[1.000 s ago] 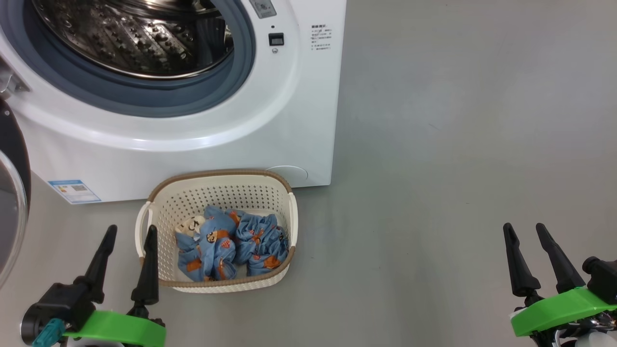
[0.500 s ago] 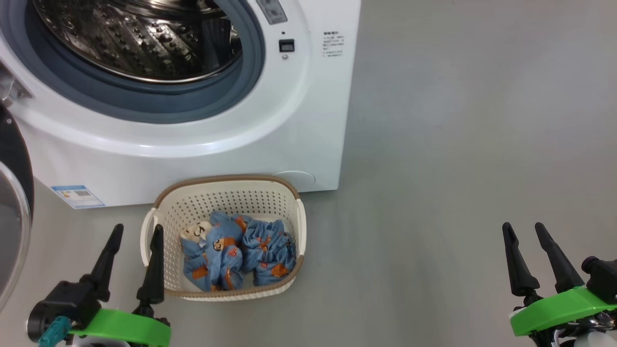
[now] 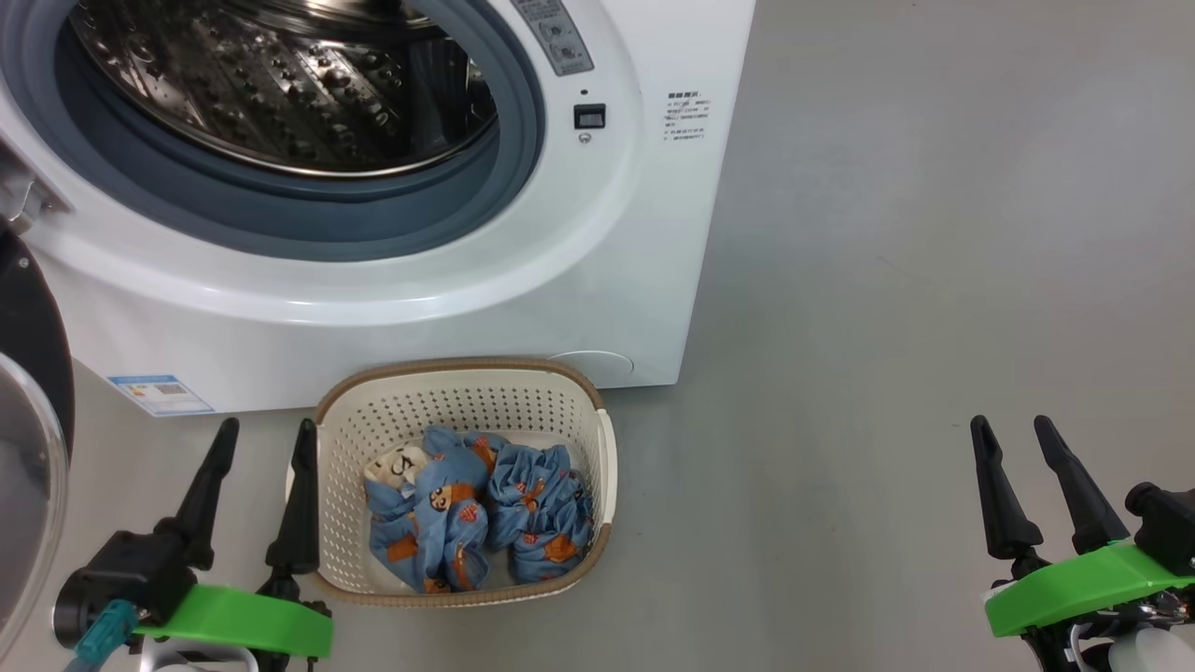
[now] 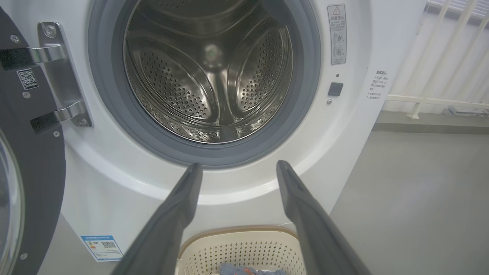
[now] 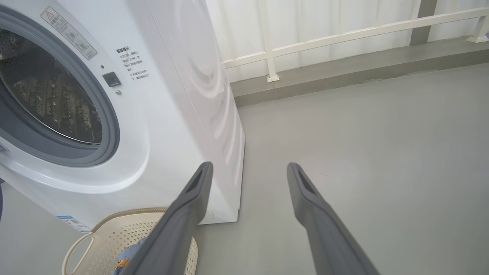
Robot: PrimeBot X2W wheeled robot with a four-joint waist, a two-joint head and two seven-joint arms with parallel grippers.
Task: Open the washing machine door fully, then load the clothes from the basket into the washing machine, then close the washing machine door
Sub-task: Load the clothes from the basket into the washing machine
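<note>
The white washing machine point(image 3: 597, 243) stands with its steel drum point(image 3: 280, 84) exposed. Its black-rimmed glass door point(image 3: 28, 439) is swung wide open at the left edge, hinged at the machine's left point(image 4: 57, 76). On the floor before the machine sits the cream basket point(image 3: 597, 439) holding two crumpled light blue clothes point(image 3: 476, 513). My left gripper point(image 3: 266, 429) is open just left of the basket, nothing between its fingers. Far to the right over bare floor, my right gripper point(image 3: 1010, 425) is open too. The basket's rim point(image 4: 237, 233) shows between the left fingers, and the basket point(image 5: 107, 233) also shows low in the right wrist view.
Grey floor point(image 3: 934, 233) stretches to the right of the machine. A white railing point(image 5: 324, 38) and a low kerb run behind it. A blue label point(image 3: 159, 394) is stuck low on the machine's front.
The head camera has shifted, so the machine and basket sit further right and lower in the picture. Both grippers stay open in about the same spots.
</note>
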